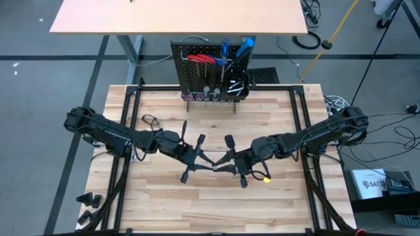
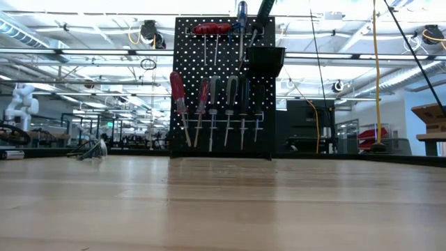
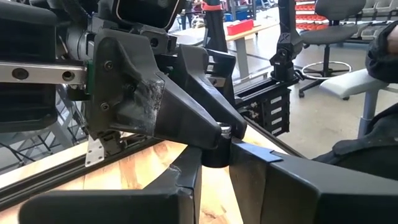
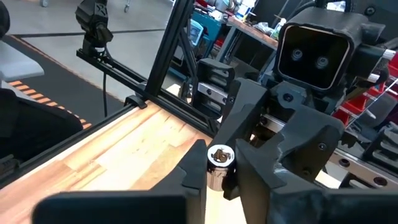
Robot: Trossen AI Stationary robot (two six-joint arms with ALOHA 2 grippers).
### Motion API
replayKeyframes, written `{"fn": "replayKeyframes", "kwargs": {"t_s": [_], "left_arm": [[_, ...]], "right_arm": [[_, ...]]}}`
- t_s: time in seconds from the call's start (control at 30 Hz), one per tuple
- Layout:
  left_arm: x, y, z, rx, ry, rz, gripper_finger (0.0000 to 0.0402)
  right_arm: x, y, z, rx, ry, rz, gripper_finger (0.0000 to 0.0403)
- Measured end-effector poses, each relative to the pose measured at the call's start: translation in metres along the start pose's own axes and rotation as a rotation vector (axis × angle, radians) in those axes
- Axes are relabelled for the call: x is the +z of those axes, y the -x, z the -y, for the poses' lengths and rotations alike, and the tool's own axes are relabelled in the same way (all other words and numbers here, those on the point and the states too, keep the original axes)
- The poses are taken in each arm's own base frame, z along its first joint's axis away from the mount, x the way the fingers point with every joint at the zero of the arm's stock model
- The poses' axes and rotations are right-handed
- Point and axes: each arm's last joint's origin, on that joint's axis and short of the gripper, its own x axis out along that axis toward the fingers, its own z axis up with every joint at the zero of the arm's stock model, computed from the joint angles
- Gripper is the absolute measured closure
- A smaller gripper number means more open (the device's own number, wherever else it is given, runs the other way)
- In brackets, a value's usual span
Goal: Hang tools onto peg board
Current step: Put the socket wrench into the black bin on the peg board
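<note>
My two grippers meet nose to nose over the middle of the table, the left gripper (image 1: 209, 164) coming from the left and the right gripper (image 1: 223, 165) from the right. Between them is a small silver metal socket piece (image 4: 219, 157); it shows dark in the left wrist view (image 3: 216, 152). Both grippers are shut on it. The black peg board (image 1: 210, 72) stands upright at the table's far edge. It carries red-handled hex keys (image 1: 201, 59), blue-handled screwdrivers (image 1: 244, 47), a row of screwdrivers (image 2: 216, 104) and a square bin (image 2: 265, 61). My left gripper pinches the socket piece's dark lower part (image 3: 214, 158) between its two fingers, coming level from the table's left. The piece stands upright in the hold. My right gripper's fingers crowd the same spot. My right gripper pinches the piece just below its silver top rim (image 4: 217, 168) between its two fingers, coming level from the table's right. The open top end faces up. The piece is above the tabletop.
A small yellow tag is on my right gripper's cable. A thin dark loop (image 1: 152, 120) lies at the left. Black frame rails (image 1: 131, 124) run along the table's left and right sides. The wood in front of the peg board (image 2: 223, 195) is bare.
</note>
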Motion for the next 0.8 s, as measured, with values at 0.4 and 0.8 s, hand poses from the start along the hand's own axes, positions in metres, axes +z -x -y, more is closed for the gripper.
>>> {"fn": "replayKeyframes", "kwargs": {"t_s": [0.4,0.8], "left_arm": [[-0.008,0.005,-0.005,0.093,-0.021,-0.137,0.0234],[-0.011,0.061,-0.02,0.439,0.105,-0.534,0.0215]], "right_arm": [[-0.005,0.001,0.0,-0.032,0.024,-0.056,0.0359],[0.016,0.038,0.029,-0.642,-0.073,-0.183,0.0359]]}}
